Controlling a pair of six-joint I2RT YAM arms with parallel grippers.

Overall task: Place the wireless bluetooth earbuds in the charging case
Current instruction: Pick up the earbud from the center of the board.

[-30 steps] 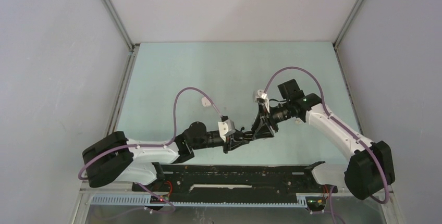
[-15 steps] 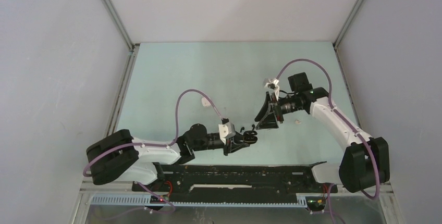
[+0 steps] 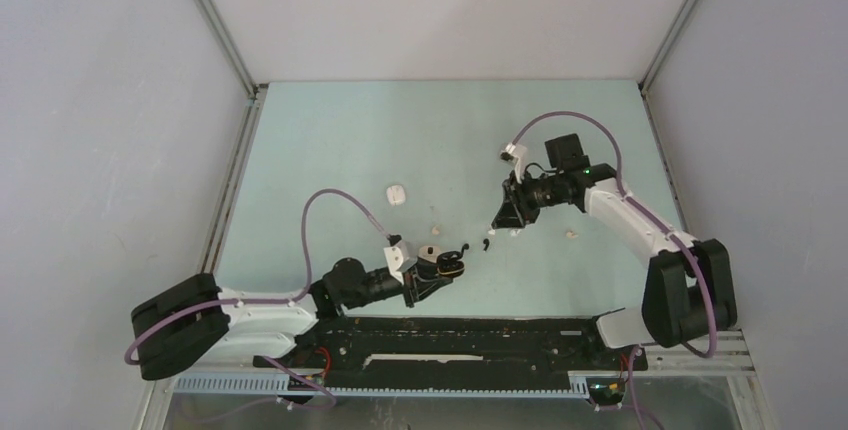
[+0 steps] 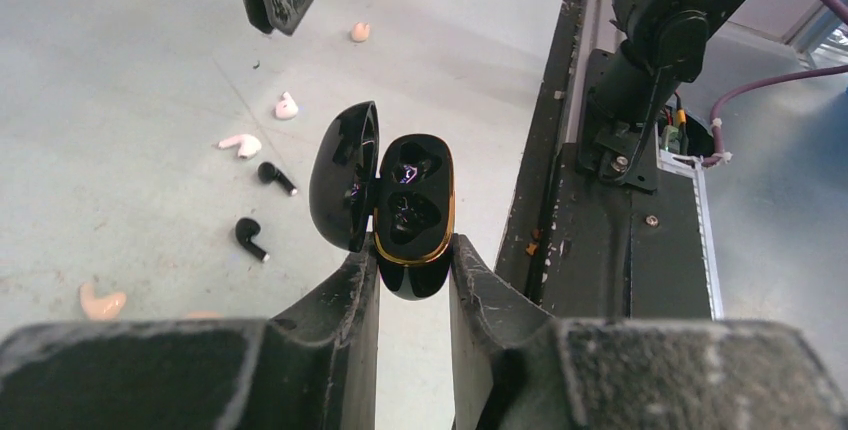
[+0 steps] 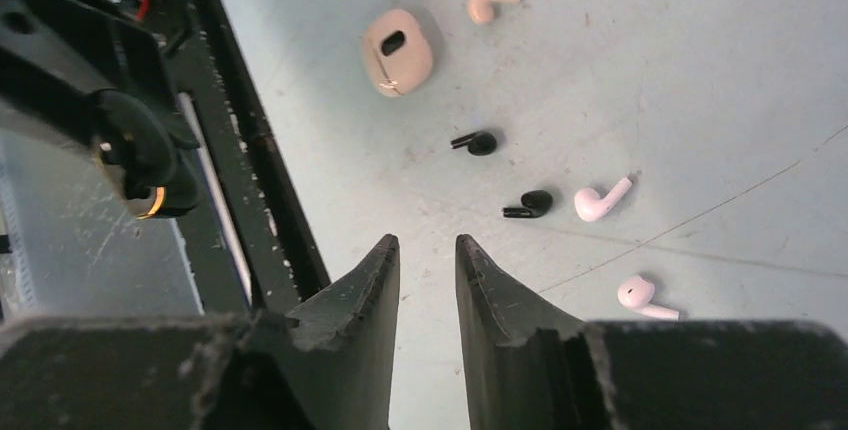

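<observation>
We see the left gripper (image 4: 413, 262) clamped on the black charging case (image 4: 413, 200), lid open, arm stretched low. The right gripper (image 5: 428, 250) is narrowly parted and empty, hovering past the case, arm bent. Black earbuds (image 4: 277, 177) and whitish earbuds (image 4: 240, 145) lie loose on the table (image 4: 120, 50) off the case's lid side.

The charging case (image 4: 412, 215) is glossy black with a gold rim. Two earbuds (image 4: 277, 177) are black, the other earbuds (image 4: 240, 144) white or pale pink. The desk (image 4: 120, 50) is pale green-blue.
</observation>
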